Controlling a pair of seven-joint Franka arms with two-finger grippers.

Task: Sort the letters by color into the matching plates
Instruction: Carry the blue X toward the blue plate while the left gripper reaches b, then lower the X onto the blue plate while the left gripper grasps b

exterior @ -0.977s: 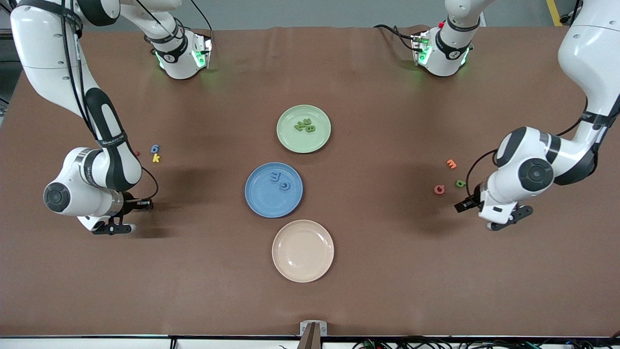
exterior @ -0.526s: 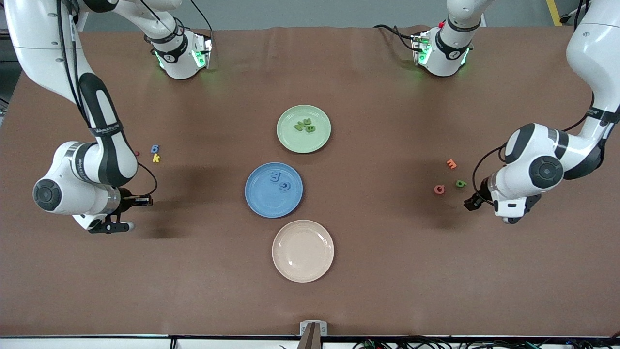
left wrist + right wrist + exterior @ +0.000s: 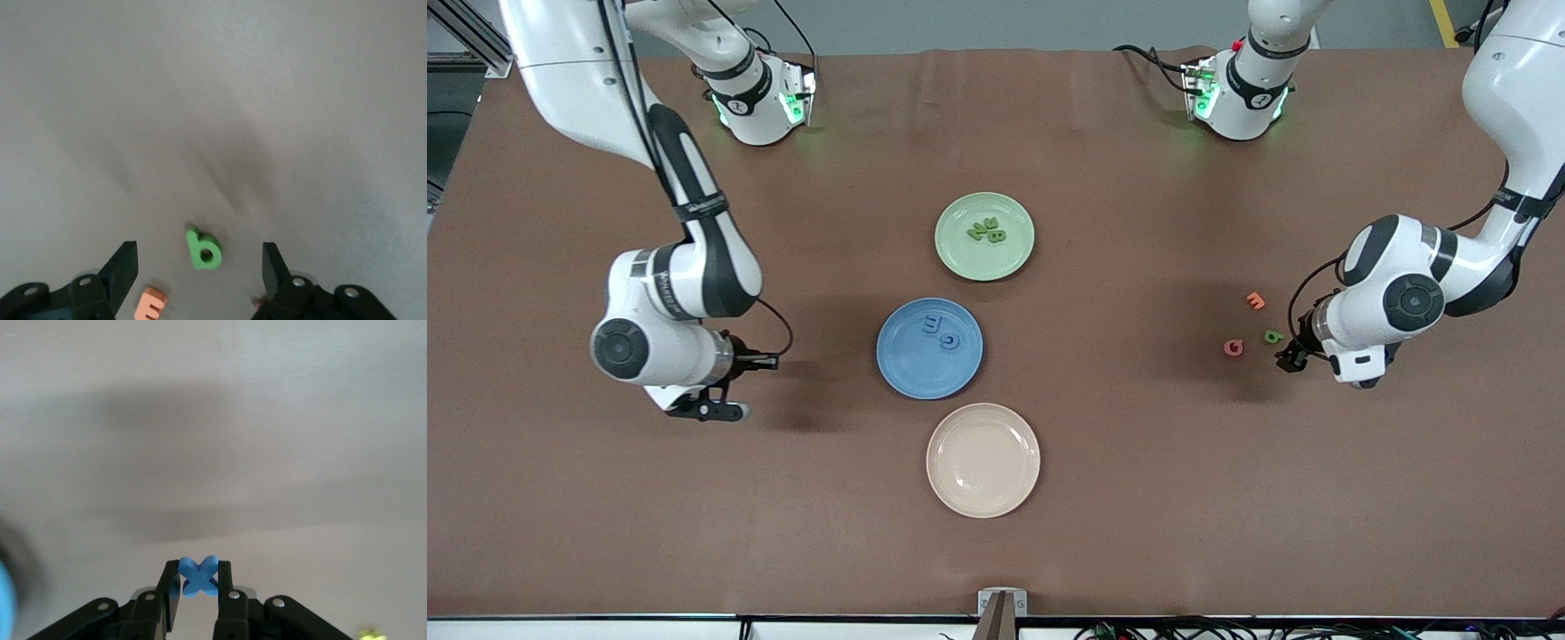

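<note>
**Blue X carried over bare table, loose green b framed by spread fingers**

Seen from the front camera, starting at the right arm's end of the table. Right gripper [image 3: 198, 590] up over the brown table [image 3: 1138, 498], between that end and the blue plate [image 3: 896, 357], fingers clamped on a blue X-shaped letter [image 3: 199, 576]. Small print on a band around the arm, too small to read.

At mid-table, three plates in a loose line. Farthest from the camera, the pale green plate [image 3: 1009, 262], holding a cluster of green letters [image 3: 987, 231]; one reads as a B, the others hard to make out. Next nearer, the blue plate, holding two blue letters [image 3: 941, 331], seemingly an E and a G. Nearest, a cream plate [image 3: 960, 498].

Toward the left arm's end, three loose pieces on the table: an orange E [image 3: 1256, 300] farthest from the camera, a red piece [image 3: 1233, 348] nearest, and a green b [image 3: 1272, 336] beside it. Left gripper [image 3: 200, 270] low over this group, fingers spread wide apart with the green b lying between them, apparently untouched.
</note>
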